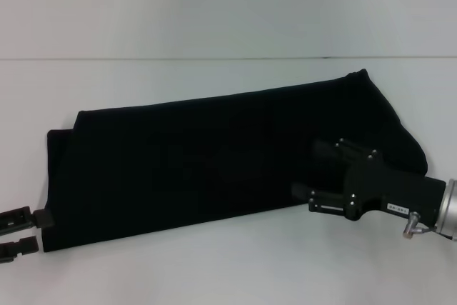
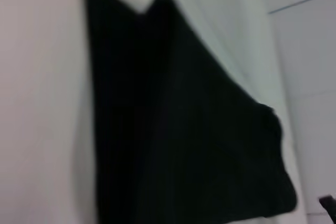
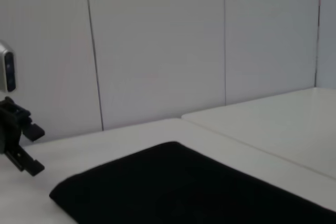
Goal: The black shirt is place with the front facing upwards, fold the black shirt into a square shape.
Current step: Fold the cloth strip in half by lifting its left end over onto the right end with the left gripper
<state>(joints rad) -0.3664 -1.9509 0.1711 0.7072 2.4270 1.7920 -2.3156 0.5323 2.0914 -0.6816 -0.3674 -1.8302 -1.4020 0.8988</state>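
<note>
Now: black shirt [image 1: 228, 155] lies on white table [image 1: 214, 262] as long folded band, long axis running left to right across my front, right end tilted farther away. My left hand [image 1: 32, 230] at near-left corner, fingers apart, just beside hem. My right hand [image 1: 321, 176] over right end, fingers spread, nothing gripped. Judgement: ends must fold toward each other.

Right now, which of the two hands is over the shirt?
The right hand: it sits over the black shirt at its right end. The left hand waits open, just off the shirt's left edge.
</note>
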